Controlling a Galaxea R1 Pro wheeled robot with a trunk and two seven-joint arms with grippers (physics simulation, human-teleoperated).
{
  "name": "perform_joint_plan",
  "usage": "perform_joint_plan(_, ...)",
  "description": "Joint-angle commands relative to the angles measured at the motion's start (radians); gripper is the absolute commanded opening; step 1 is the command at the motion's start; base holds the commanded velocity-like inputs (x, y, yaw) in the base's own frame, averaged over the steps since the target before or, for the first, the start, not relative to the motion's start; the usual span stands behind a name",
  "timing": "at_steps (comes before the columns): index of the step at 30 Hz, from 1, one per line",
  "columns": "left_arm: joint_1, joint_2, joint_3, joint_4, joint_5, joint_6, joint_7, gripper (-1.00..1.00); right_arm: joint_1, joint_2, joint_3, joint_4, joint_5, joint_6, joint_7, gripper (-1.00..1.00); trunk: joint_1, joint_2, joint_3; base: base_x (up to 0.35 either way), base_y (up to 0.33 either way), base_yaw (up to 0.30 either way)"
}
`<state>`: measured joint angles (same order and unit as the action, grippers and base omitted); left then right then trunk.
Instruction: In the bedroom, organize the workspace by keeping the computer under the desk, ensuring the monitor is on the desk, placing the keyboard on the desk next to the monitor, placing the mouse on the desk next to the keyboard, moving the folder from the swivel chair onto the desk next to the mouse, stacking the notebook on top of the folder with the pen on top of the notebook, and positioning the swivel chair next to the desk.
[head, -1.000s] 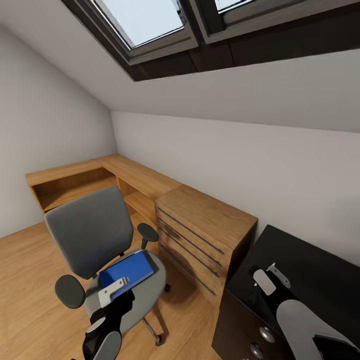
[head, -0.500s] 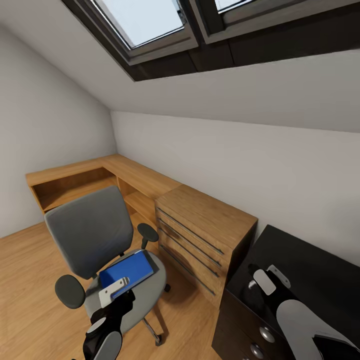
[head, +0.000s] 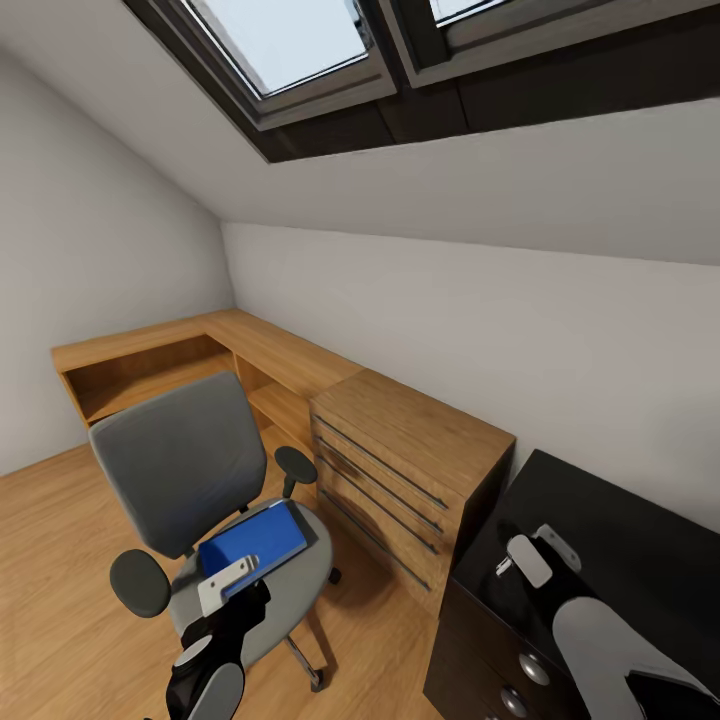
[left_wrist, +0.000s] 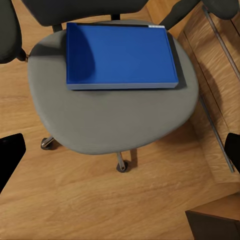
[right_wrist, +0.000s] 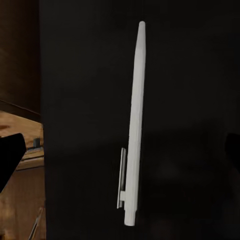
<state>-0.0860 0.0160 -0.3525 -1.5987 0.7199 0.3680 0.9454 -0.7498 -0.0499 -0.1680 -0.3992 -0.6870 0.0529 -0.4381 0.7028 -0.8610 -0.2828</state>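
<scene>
The swivel chair (head: 195, 480) — grey upholstery, black armrests, chrome legs on casters — stands on the wooden floor beside the light wooden chest (head: 405, 470), its back upright. The folder (left_wrist: 120, 55), flat and bright blue, lies on the chair's seat, close to the backrest. The desk (head: 610, 545) is black, its drawers fitted with round silver knobs, just beside the chest. On this worktop lies the pen (right_wrist: 134, 120) — thin, white, with a clip.

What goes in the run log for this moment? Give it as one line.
left gripper: open, above folder on swivel chair | right gripper: open, over pen lying on desk | folder not yet moved
</scene>
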Motion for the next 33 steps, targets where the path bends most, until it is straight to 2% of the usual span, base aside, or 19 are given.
perform_joint_plan(1, -0.001, 0.001, -0.002, -0.001, 0.004, 0.005, 0.007, 1.00, 0.000, 0.003, -0.002, -0.023, -0.003, 0.004, -0.005, 1.00, 0.000, -0.001, -0.001, 0.000, 0.000, 0.000)
perform_joint_plan(8, -0.001, 0.002, -0.001, -0.001, 0.003, 0.005, 0.007, 1.00, 0.012, 0.028, -0.001, -0.170, 0.002, 0.001, -0.010, 1.00, 0.000, -0.001, -0.001, 0.000, 0.000, 0.000)
perform_joint_plan(9, -0.001, 0.002, 0.000, -0.001, 0.003, 0.005, 0.007, 1.00, 0.052, 0.052, 0.001, -0.263, 0.024, 0.003, -0.012, 1.00, 0.000, -0.001, -0.001, 0.000, 0.000, 0.000)
perform_joint_plan(12, -0.001, 0.002, 0.000, -0.001, 0.003, 0.005, 0.007, 1.00, 0.080, 0.070, 0.002, -0.315, 0.055, 0.003, -0.014, 1.00, 0.000, -0.001, -0.001, 0.000, 0.000, 0.000)
perform_joint_plan(15, -0.001, 0.002, 0.000, -0.001, 0.003, 0.005, 0.007, 1.00, 0.108, 0.103, 0.002, -0.379, 0.117, 0.005, -0.015, 1.00, 0.000, -0.001, -0.001, 0.000, 0.000, 0.000)
perform_joint_plan(22, -0.001, 0.002, 0.000, -0.001, 0.003, 0.005, 0.007, 1.00, 0.122, 0.136, 0.002, -0.409, 0.171, 0.003, -0.017, 1.00, 0.000, -0.001, -0.001, 0.000, 0.000, 0.008)
perform_joint_plan(33, -0.001, 0.003, 0.001, 0.003, 0.009, 0.005, 0.006, 1.00, 0.125, 0.142, 0.013, -0.409, 0.180, 0.002, -0.016, 1.00, 0.000, -0.001, -0.001, 0.000, 0.000, 0.212)
